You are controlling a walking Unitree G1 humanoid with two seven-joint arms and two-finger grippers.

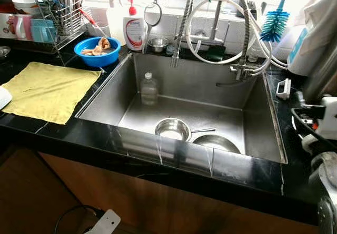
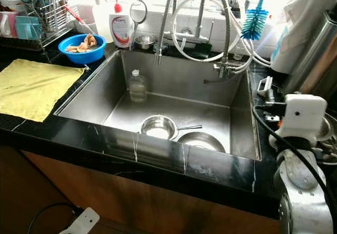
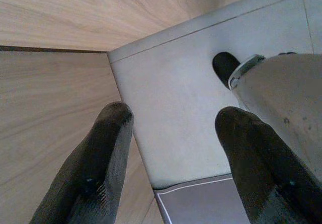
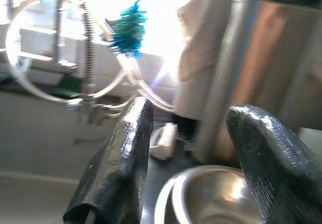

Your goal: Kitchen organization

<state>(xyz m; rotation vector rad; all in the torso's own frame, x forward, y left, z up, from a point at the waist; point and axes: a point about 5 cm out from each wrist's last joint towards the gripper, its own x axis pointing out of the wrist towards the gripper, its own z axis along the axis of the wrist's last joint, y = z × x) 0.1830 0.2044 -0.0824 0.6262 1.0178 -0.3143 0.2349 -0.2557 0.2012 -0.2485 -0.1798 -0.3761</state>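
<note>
— Inside the sink, toward its front: small steel pot with handle, round steel lid just beside, clear bottle upright by the back wall.

— And beyond the sink's right rim?

— Right gripper, fingers spread wide, holding nothing, over a steel bowl. Left gripper below the sink, fingers apart, near wooden cabinet panels.

— Left of the sink?

— Yellow cloth, blue bowl.

Before us the sink holds a bottle at its back and two bowls in front; left of it a cloth lies on the counter
</note>
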